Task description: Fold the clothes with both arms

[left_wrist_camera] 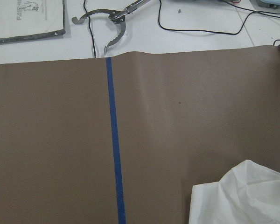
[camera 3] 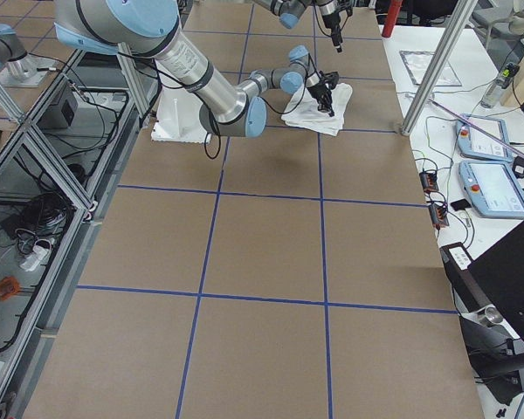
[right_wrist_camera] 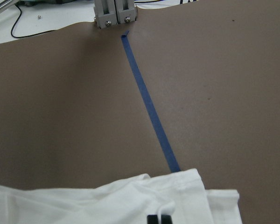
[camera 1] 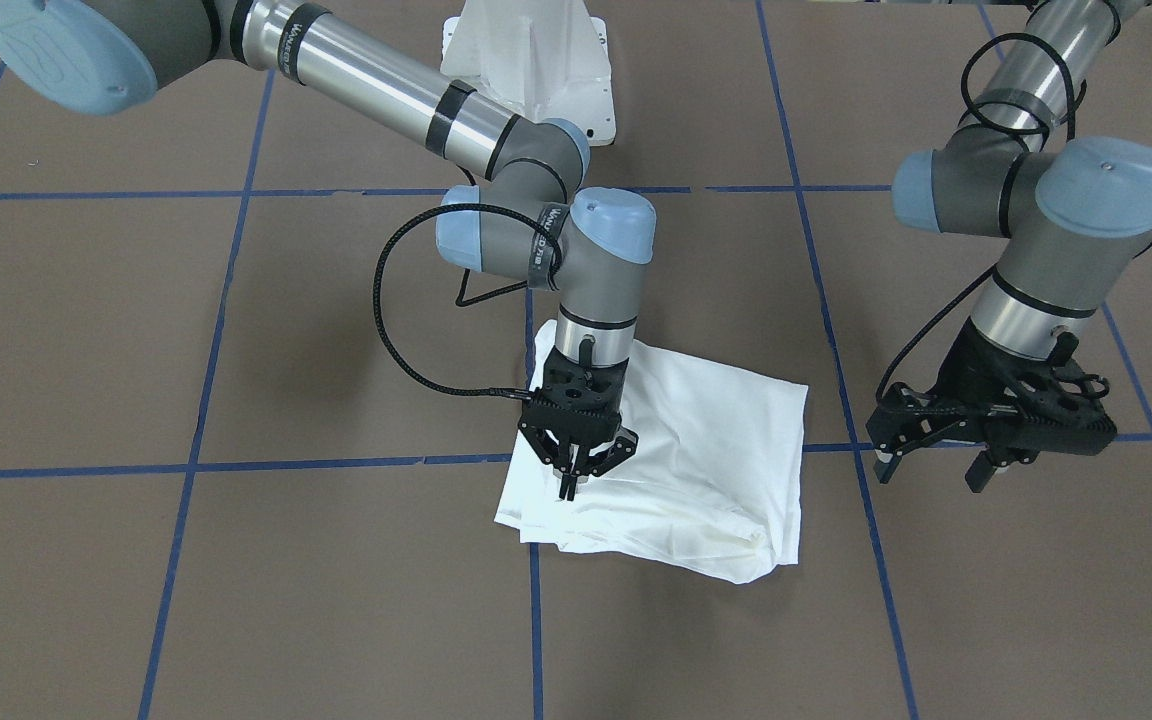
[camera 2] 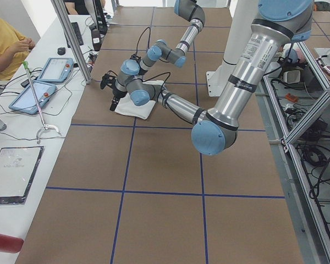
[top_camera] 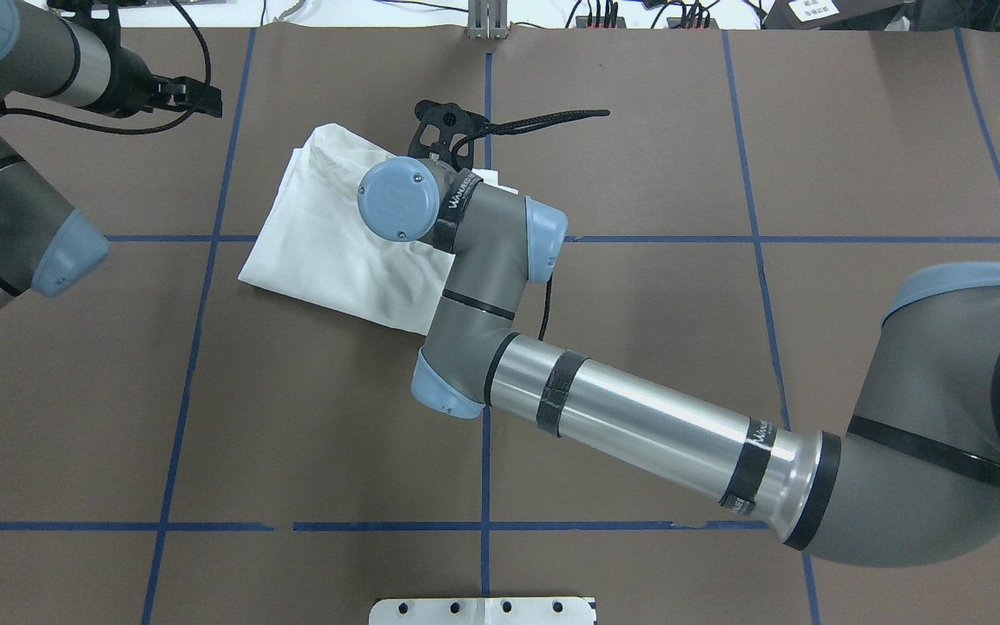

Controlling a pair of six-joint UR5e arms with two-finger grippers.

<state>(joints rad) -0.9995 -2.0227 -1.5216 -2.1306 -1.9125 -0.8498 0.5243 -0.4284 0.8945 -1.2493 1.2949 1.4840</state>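
The white shirt [camera 1: 716, 440] lies folded into a rough rectangle on the brown table, and no printed text shows. It also shows in the overhead view [top_camera: 318, 226]. My right gripper [camera 1: 569, 485] points down at a slant on the shirt's edge nearest the table's centre line. Its fingertips are together, pinching a small pucker of fabric, as the right wrist view shows [right_wrist_camera: 159, 219]. My left gripper [camera 1: 933, 472] is open and empty. It hovers above the bare table, clear of the shirt's opposite edge. The left wrist view shows only a shirt corner [left_wrist_camera: 242, 196].
The white metal pedestal [camera 1: 526, 60] stands at the robot's side of the table. Blue tape lines [camera 1: 536, 620] grid the brown surface. Beyond the table's far edge are a metal bracket [right_wrist_camera: 114, 14] and a white bench with a grabber tool [left_wrist_camera: 114, 28].
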